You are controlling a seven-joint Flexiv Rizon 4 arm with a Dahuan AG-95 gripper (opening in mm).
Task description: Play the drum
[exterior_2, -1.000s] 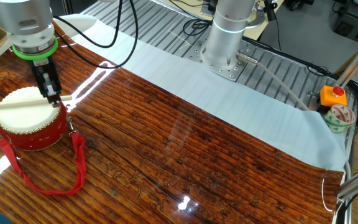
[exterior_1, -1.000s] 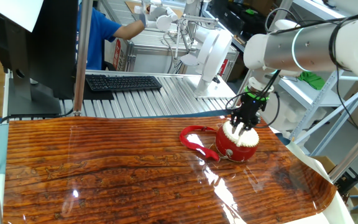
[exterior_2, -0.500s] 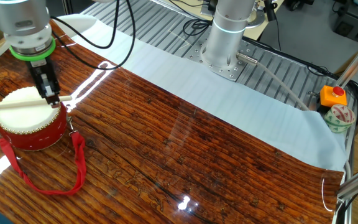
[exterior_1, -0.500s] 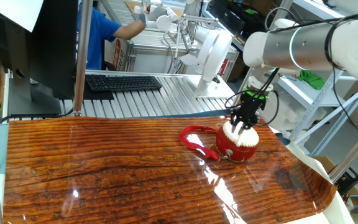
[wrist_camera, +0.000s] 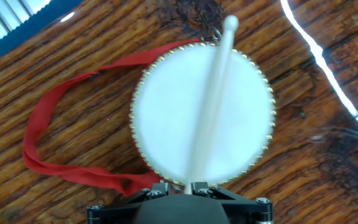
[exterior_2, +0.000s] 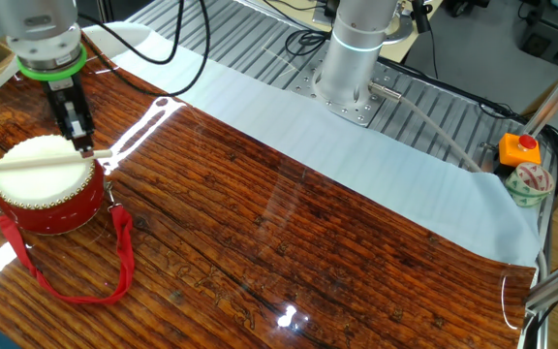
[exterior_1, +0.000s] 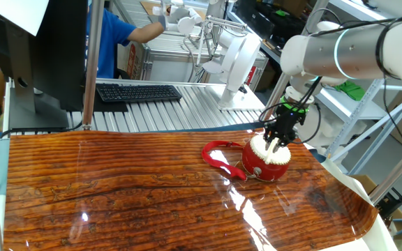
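Our fingers [exterior_2: 82,147] pinch a stick [exterior_2: 27,161] that reaches across the drum [exterior_2: 48,186], which sits right below them on the worktop [exterior_2: 289,233].

I see the squat red toy drum [exterior_2: 46,190] standing on the wood-grain table [exterior_2: 308,242], a pale wooden drumstick [exterior_2: 42,161] lying across its head, its red ribbon strap [exterior_2: 85,281] trailing beside it.

The drum [wrist_camera: 166,118] fills the middle of the view, its white head ringed with gold studs. A pale drumstick [wrist_camera: 211,99] runs from the gripper [wrist_camera: 194,186] at the bottom edge across the head. The red ribbon [wrist_camera: 61,124] loops left over the wooden table [wrist_camera: 328,162].
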